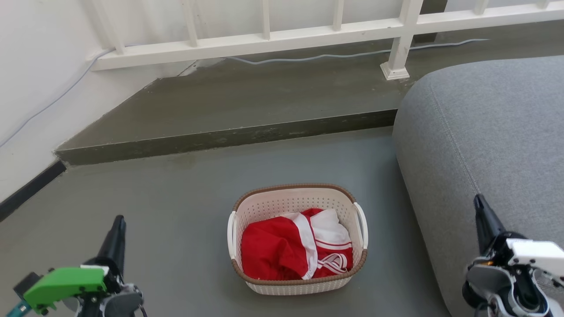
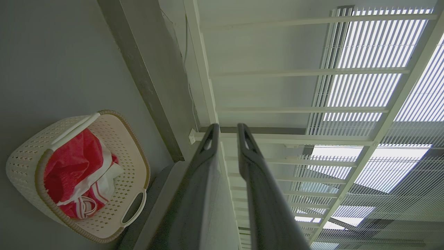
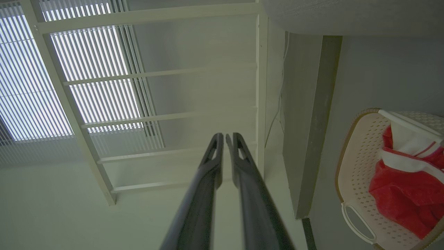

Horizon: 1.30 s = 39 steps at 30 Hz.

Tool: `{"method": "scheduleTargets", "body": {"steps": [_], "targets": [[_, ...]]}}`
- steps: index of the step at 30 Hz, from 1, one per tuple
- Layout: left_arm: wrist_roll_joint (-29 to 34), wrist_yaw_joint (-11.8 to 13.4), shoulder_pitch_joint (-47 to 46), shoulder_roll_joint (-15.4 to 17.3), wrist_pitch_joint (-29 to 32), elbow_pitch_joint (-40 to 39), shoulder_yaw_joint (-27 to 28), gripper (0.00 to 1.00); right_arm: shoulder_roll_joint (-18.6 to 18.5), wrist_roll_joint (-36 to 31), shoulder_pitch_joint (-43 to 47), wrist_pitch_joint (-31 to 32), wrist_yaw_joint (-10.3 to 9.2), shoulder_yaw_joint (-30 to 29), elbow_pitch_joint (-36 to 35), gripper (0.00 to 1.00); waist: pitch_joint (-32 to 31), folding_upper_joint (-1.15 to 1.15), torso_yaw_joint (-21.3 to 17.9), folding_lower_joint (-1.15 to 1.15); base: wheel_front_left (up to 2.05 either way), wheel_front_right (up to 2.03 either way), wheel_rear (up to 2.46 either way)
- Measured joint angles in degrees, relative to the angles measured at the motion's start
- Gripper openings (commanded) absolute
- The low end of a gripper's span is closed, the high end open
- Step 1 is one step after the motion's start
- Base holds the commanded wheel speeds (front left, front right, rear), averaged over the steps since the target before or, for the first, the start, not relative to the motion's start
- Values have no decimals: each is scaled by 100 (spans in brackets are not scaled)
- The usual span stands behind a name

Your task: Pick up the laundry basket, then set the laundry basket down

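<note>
Two grippers, both empty, sit low at either side. The laundry basket (image 1: 293,200) stands upright on the floor (image 1: 176,211), ahead of them and between them, well apart from each. Its right side is near the grey sofa (image 1: 484,132); a raised step (image 1: 220,136) lies beyond.

Left gripper (image 1: 117,231): in its wrist view the fingers (image 2: 201,187) stand a narrow gap apart, nothing between. Right gripper (image 1: 484,218): fingers (image 3: 204,180) all but pressed together at the tips, nothing held.

Step in hand, as I judge it: the reach; pick-up not yet begun.
- Spread both grippers before closing in.
- Take the left handle (image 1: 231,233) with the left and the right handle (image 1: 362,224) with the right, pinching across each white bar.
- The sofa leaves less room on the right, so come in from above there.
- Raise both sides together and level; the thin perforated plastic will likely flex if one side leads.
- Set down flat, and let go only once the base rests.

Contents: one crumpled red garment (image 1: 273,251) with white panels and stripes, lying below the brown rim (image 1: 295,186). Light load by the look, and unlikely to spill on a level lift.
</note>
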Motion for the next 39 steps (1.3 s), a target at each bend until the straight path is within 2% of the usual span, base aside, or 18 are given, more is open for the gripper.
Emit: {"method": "scheduleTargets", "body": {"steps": [22, 39], "targets": [[129, 1, 51, -32, -388, -66, -267, 100, 16, -140, 51, -196, 0, 188, -327, 100, 15, 0, 3, 0, 0, 0, 0], [1061, 0, 4, 27, -742, -224, -563, 100, -230, -820, -42, -625, 2, 680, -757, 100, 32, 0, 10, 0, 0, 0, 0]]}}
